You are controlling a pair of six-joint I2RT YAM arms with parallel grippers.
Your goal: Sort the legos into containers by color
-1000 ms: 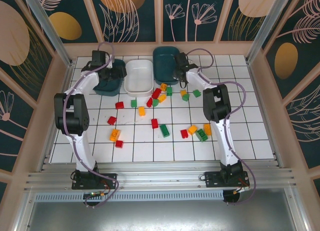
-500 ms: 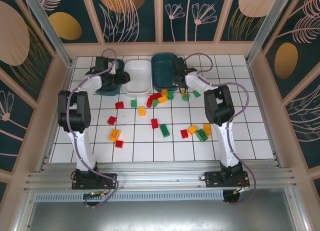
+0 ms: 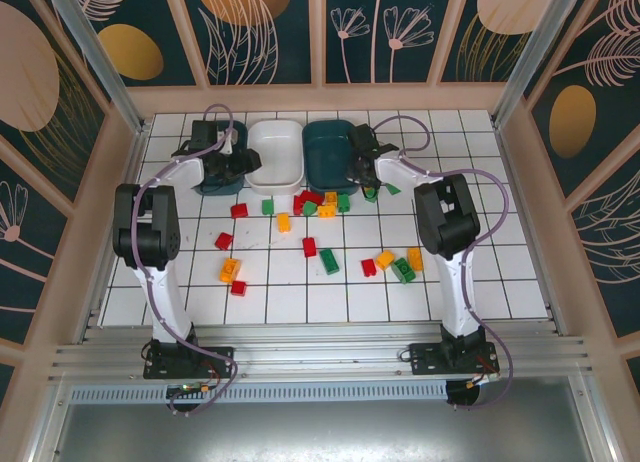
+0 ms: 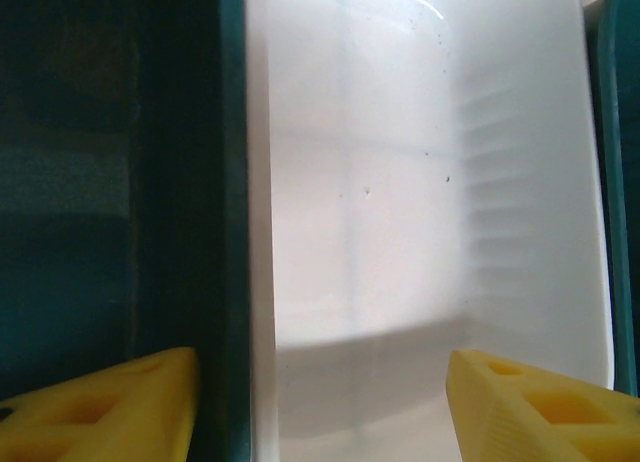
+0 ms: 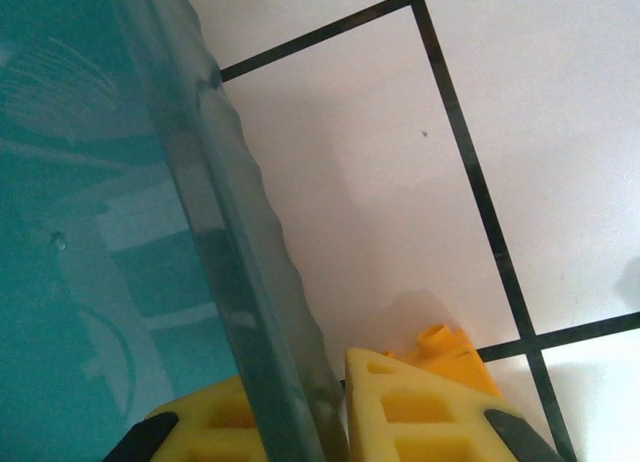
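White tiled desk [image 3: 480, 232]; three tubs stand in a row along its far edge, and the legos [image 3: 329, 262] lie loose on the tiles in front of them.

Far left is the left teal tub [image 3: 212, 174], partly under the left arm; the left gripper [image 3: 240, 162] hangs over the seam between this tub and the white tub [image 3: 275, 154]. In the left wrist view the left gripper [image 4: 320, 392] stands wide open with nothing in it; one of its yellow fingers [image 4: 110, 402] is over the left teal tub [image 4: 100, 182], the other over the white tub [image 4: 400, 232], and the two tub walls touch between them.

On the left half of the desk lie a red brick [image 3: 239, 210], a green brick [image 3: 268, 207], and nearer the arms an orange one [image 3: 231, 270]; a tight cluster of red, orange and green bricks [image 3: 315, 200] sits just in front of the white tub and the right teal tub [image 3: 328, 152].

The right gripper [image 3: 360, 174] is at the near right corner of that tub; in the right wrist view the right gripper [image 5: 300, 412] is closed on the wall of the right teal tub [image 5: 90, 232], one finger inside and one outside; an orange lego [image 5: 450, 357] lies on the desk [image 5: 400, 182] just beyond the outer finger.

Further right, a green lego [image 3: 390, 189] lies alone; a small group of red, orange and green bricks [image 3: 403, 270] lies nearer the right arm.
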